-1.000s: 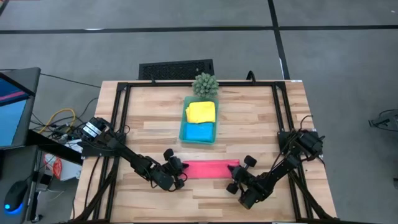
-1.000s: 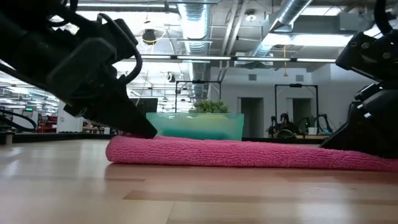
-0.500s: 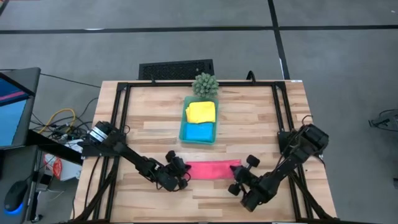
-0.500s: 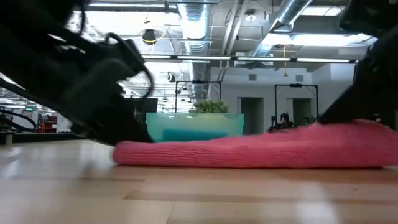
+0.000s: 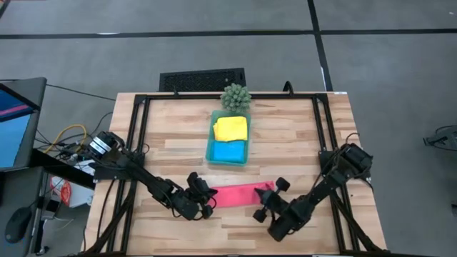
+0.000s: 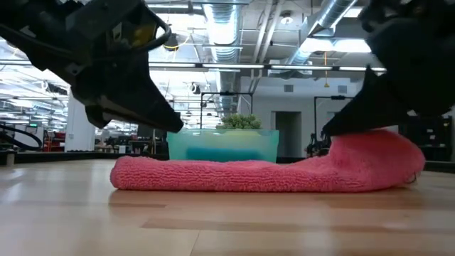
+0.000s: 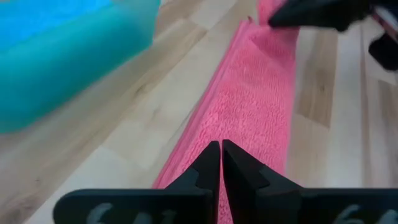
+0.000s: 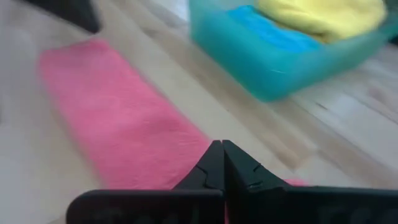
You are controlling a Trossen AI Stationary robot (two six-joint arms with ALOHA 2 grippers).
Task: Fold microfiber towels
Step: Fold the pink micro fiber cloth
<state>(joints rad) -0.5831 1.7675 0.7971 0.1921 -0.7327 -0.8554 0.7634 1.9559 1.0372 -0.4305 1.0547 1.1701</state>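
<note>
A hot pink towel (image 5: 239, 194), folded into a long strip, lies across the table's near middle. My left gripper (image 5: 208, 202) is shut and hangs just above the strip's left end (image 6: 124, 174), which rests flat on the wood; no cloth rises to it. My right gripper (image 5: 265, 201) is shut on the strip's right end. A yellow towel (image 5: 230, 128) and a blue towel (image 5: 228, 150) lie folded in the teal tray (image 5: 211, 146). My right gripper pinches the pink towel's right end (image 6: 355, 146) between its two shut fingers, coming slanting down from the table's near right. That end humps up clear of the wood. The rest of the strip (image 6: 227, 174) lies flat and slack on the table. How many layers it holds, I cannot tell.
The teal tray (image 6: 224, 146) stands just beyond the strip, toward the far edge. A small spiky green plant (image 5: 235, 96) sits behind it. Black frame rails (image 5: 139, 143) run along both sides of the table. Bare wood lies left and right of the tray.
My right gripper has risen and gone a little toward the table's left with the towel's right end, which now stands humped off the wood; the rest stays flat. My left gripper has risen off the strip's left end and rolled a little.
</note>
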